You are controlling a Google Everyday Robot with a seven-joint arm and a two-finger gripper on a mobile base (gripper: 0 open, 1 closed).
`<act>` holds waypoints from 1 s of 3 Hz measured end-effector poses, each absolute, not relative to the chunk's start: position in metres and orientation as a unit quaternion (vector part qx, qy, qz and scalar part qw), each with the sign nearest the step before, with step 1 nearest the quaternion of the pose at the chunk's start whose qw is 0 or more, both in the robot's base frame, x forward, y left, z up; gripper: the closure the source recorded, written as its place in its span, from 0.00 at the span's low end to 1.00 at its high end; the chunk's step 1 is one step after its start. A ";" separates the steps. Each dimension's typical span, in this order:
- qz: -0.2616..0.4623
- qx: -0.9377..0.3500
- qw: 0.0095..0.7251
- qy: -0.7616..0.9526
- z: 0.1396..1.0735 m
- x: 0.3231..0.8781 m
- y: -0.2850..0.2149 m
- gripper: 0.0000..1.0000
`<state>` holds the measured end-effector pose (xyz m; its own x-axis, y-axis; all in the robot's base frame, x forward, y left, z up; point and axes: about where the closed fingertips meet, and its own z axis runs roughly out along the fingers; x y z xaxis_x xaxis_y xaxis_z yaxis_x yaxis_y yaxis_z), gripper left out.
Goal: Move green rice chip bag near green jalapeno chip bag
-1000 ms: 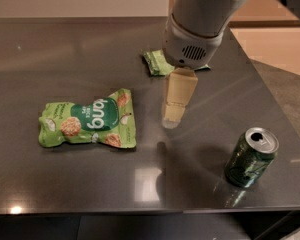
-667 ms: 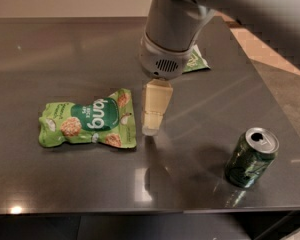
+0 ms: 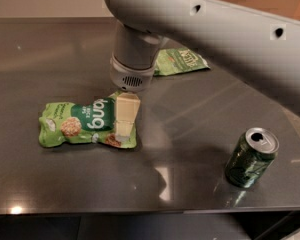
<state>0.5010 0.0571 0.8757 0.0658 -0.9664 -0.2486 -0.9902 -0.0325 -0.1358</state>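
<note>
The green rice chip bag [image 3: 80,125] lies flat on the dark table [image 3: 50,64], left of centre, a puffy light-green bag with a dark band and white lettering. My gripper [image 3: 125,126] hangs from the grey arm and is down over the bag's right end, covering that end. The green jalapeno chip bag [image 3: 182,60] lies flat further back, right of the arm's wrist and partly hidden behind it. The two bags are well apart.
A green soda can [image 3: 251,158] stands upright at the front right, near the table's front edge [image 3: 140,210]. The grey arm [image 3: 215,29] crosses the upper right of the view above the table.
The gripper has moved left and toward the front, from bare table right of the rice bag to over the bag's right end. The bags and the can have not moved.
</note>
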 end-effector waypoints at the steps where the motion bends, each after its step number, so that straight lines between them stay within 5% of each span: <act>1: 0.048 -0.722 0.128 0.678 0.860 0.506 0.074 0.00; 2: 0.050 -0.728 0.120 0.673 0.849 0.505 0.087 0.00; 3: 0.050 -0.732 0.116 0.669 0.844 0.502 0.098 0.17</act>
